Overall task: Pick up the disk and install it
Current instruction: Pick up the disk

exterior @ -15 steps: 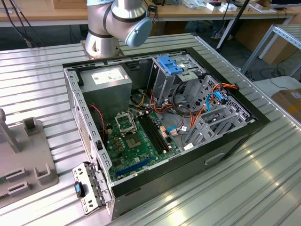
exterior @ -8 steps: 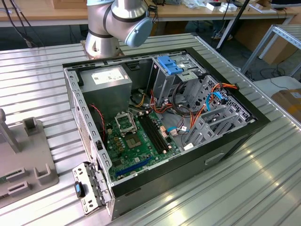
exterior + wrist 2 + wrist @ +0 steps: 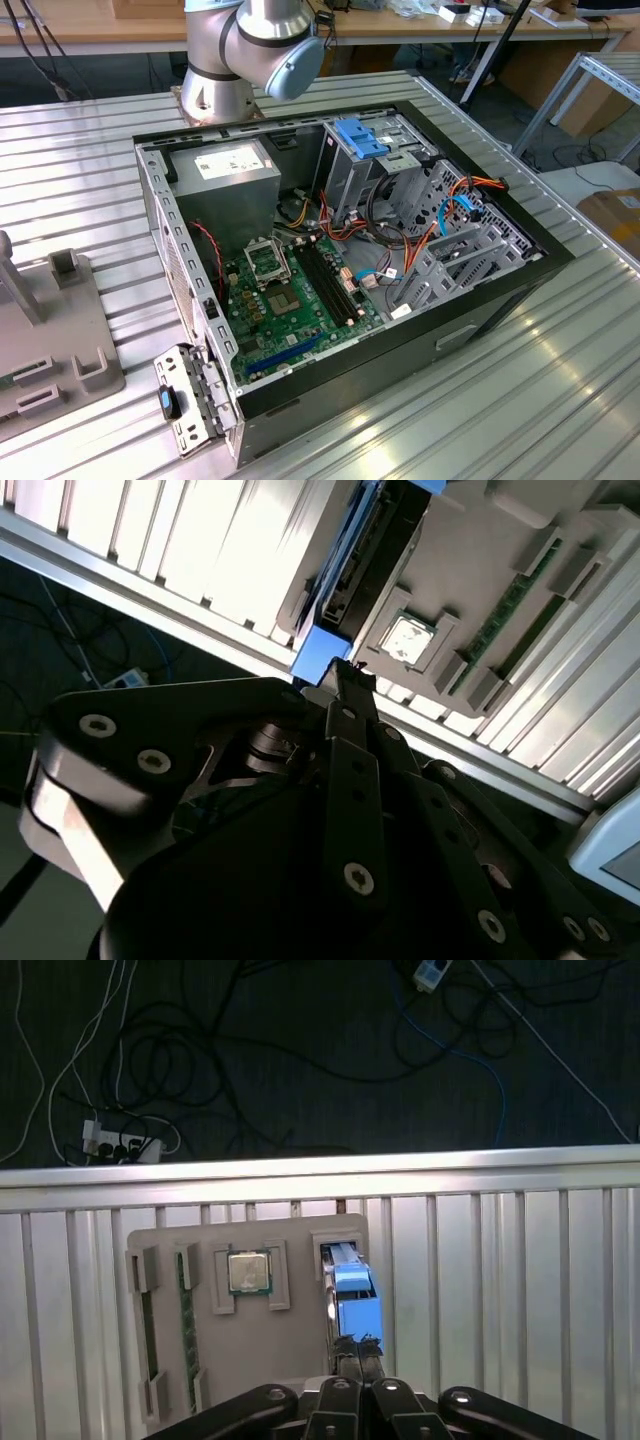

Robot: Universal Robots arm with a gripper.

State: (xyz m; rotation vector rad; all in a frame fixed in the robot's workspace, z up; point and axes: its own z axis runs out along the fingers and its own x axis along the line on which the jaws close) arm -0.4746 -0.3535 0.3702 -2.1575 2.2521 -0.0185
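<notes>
Firstly, exterior view: the arm (image 3: 250,50) stands behind the open case (image 3: 480,310) on the slatted surface (image 3: 560,400). A grey tray (image 3: 40,350) sits at the exterior view's left edge, well apart from the case.

First wrist view: the disk (image 3: 352,1295) stands on edge in a tray slot, near the CPU (image 3: 248,1271). The tool (image 3: 358,1345) is narrow, its tips pinched on the disk's blue end.

Second wrist view: same grip on the blue end; the disk (image 3: 350,580) is seated in the tray.
</notes>
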